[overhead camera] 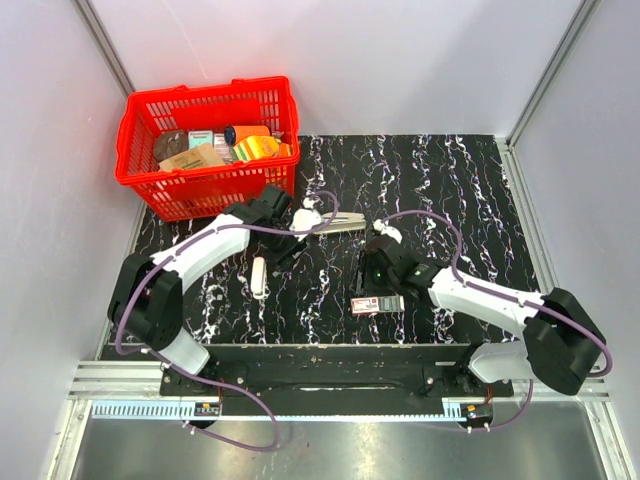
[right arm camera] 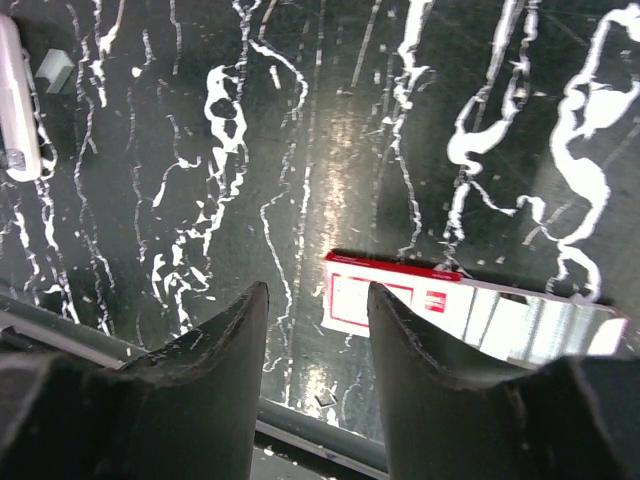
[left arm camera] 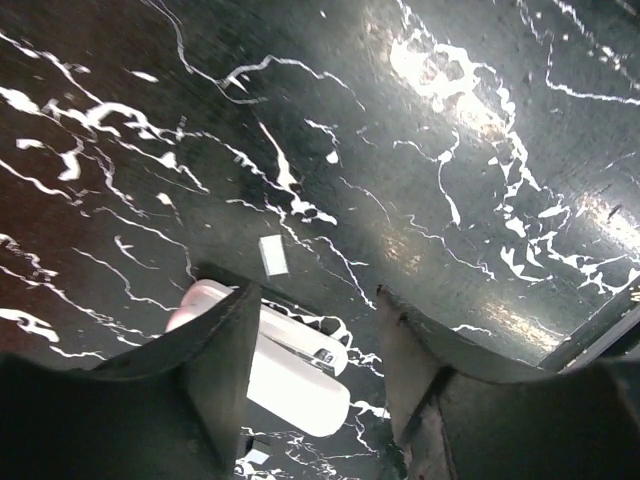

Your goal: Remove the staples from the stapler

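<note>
On the mat [overhead camera: 470,200] lie one stapler [overhead camera: 340,226], one long pale item and one box [overhead camera: 378,304]; left fingers [left arm camera: 220,370] and right fingers [right arm camera: 215,370] gape empty.

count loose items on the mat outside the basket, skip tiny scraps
3: white stapler on the left, long pale item behind and to its right, red-and-white box nearer the front; more may be hidden.

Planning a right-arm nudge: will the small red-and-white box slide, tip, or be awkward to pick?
The red-and-white box lies flat and low on the glossy table, so a push would probably slide it, not tip or roll it. It looks small and thin, so likely light. Its low profile may make a top-down pinch slip.
</note>
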